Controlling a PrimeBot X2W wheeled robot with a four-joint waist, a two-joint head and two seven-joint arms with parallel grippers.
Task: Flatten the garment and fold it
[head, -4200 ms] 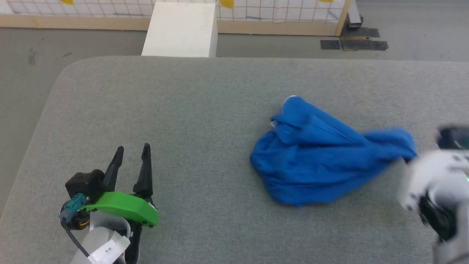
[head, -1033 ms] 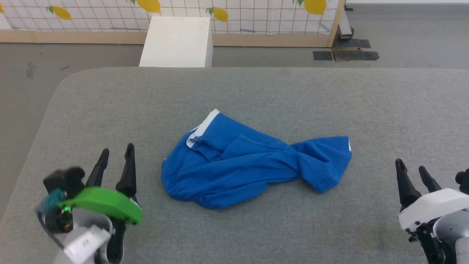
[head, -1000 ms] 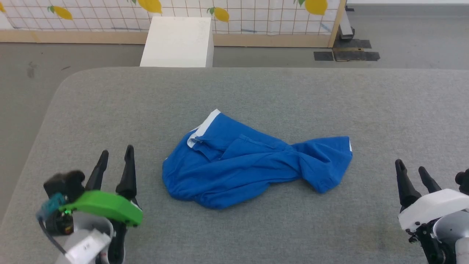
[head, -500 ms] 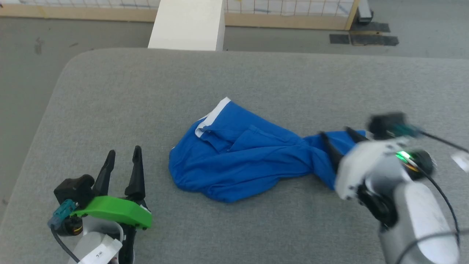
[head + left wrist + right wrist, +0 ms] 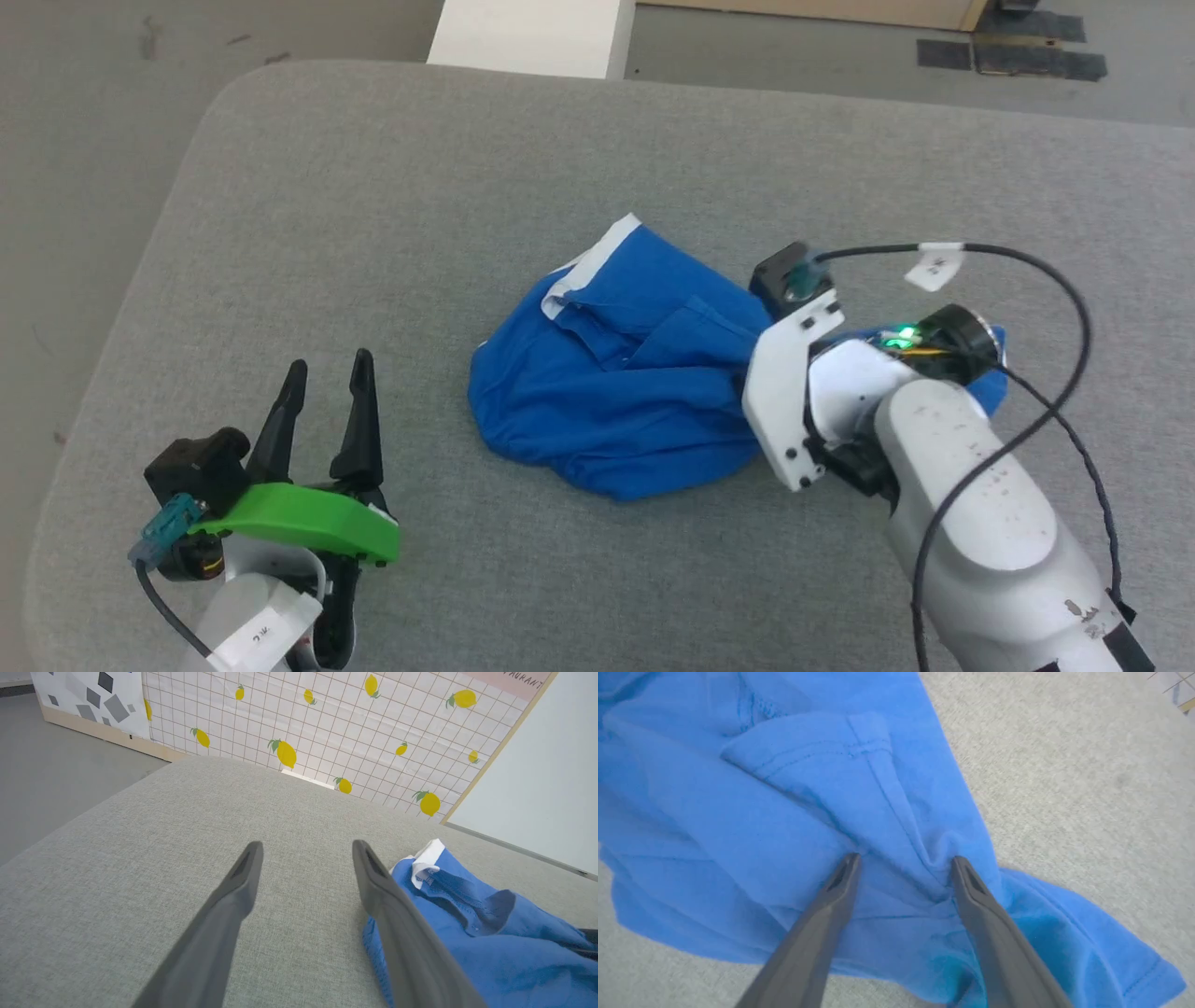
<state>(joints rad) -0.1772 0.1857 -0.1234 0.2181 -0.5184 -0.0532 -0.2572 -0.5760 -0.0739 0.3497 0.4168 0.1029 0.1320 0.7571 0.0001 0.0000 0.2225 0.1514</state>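
Garment [image 5: 738, 812] beneath right end effector [image 5: 903, 861]

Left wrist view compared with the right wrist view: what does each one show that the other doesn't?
The left wrist view adds the lemon-patterned wall and the left gripper, open above the grey table, with the garment and its white band off to one side. The right wrist view adds the right gripper, open astride a bunched fold of the cloth. Both show the blue garment lying on the table.
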